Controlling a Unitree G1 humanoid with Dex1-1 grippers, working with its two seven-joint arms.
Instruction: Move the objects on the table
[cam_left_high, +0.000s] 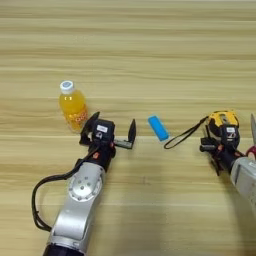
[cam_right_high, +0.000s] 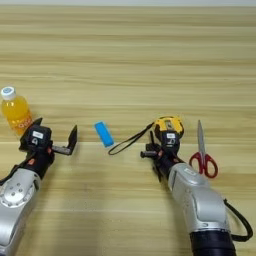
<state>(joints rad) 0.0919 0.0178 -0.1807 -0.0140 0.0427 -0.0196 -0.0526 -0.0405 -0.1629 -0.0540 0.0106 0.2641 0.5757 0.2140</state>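
Note:
An orange-juice bottle (cam_left_high: 73, 105) with a white cap stands upright at the left of the table (cam_left_high: 150, 50). My left gripper (cam_left_high: 112, 127) is open just right of the bottle, its left finger (cam_left_high: 92, 123) close to the bottle's base and nothing between the fingers. A small blue block (cam_left_high: 158, 128) lies flat a little right of the gripper's right finger. A yellow-and-black tape measure (cam_right_high: 168, 125) lies further right, its black strap (cam_right_high: 127, 142) trailing left. My right gripper (cam_right_high: 161, 150) sits at the tape measure's near side, partly covering it. Red-handled scissors (cam_right_high: 202, 150) lie right of that arm.
The left arm's black cable (cam_left_high: 37, 200) loops over the table beside the arm. Bare wood stretches across the whole far half of the table.

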